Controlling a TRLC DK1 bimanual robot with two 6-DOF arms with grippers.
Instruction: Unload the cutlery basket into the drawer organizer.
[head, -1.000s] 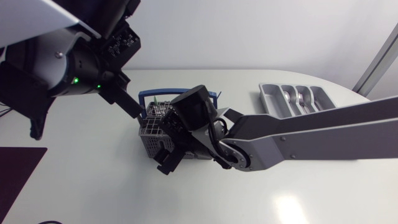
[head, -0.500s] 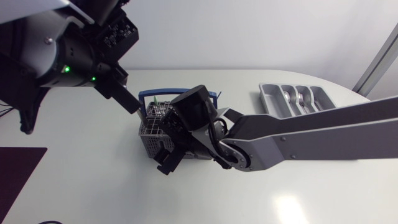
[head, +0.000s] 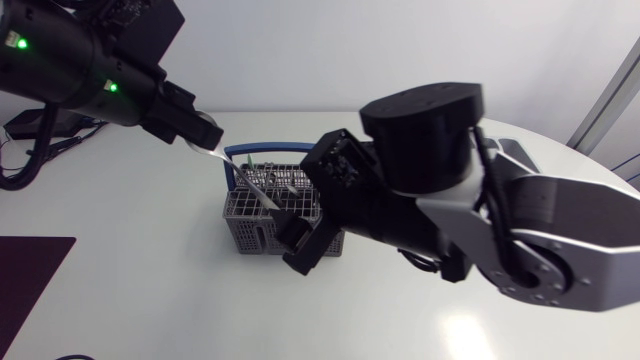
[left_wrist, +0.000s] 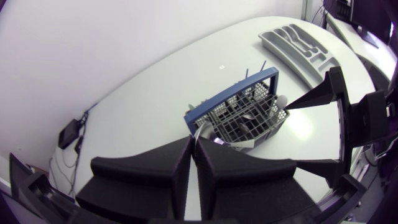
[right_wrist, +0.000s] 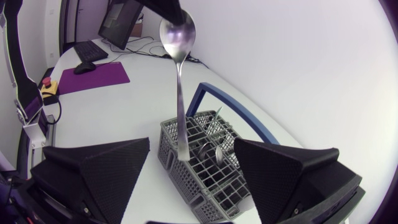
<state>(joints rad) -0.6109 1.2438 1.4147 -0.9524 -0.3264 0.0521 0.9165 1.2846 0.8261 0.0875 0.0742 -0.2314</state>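
My left gripper (head: 200, 131) is shut on the bowl end of a steel spoon (head: 255, 188), holding it above the grey cutlery basket (head: 252, 226). The spoon's handle hangs down toward the basket. In the right wrist view the spoon (right_wrist: 178, 93) hangs between the wide-apart fingers of my right gripper (right_wrist: 186, 180), which is open and does not touch it. More cutlery stands in the basket (right_wrist: 214, 171). In the left wrist view the spoon (left_wrist: 199, 132) shows edge-on between the fingers of the left gripper (left_wrist: 194, 165). The grey drawer organizer (left_wrist: 297, 45) lies beyond the basket (left_wrist: 244, 115).
The basket has a blue carrying handle (head: 250, 150) arching over its far side. My right arm's bulk (head: 450, 200) covers the table's right half in the head view and hides the organizer there. A purple mat (head: 25, 275) lies at the table's left front edge.
My left arm has turned its gripper almost on the spot, holding the spoon above the basket. My right arm has lifted and turned, and its open fingers now flank the spoon's handle.
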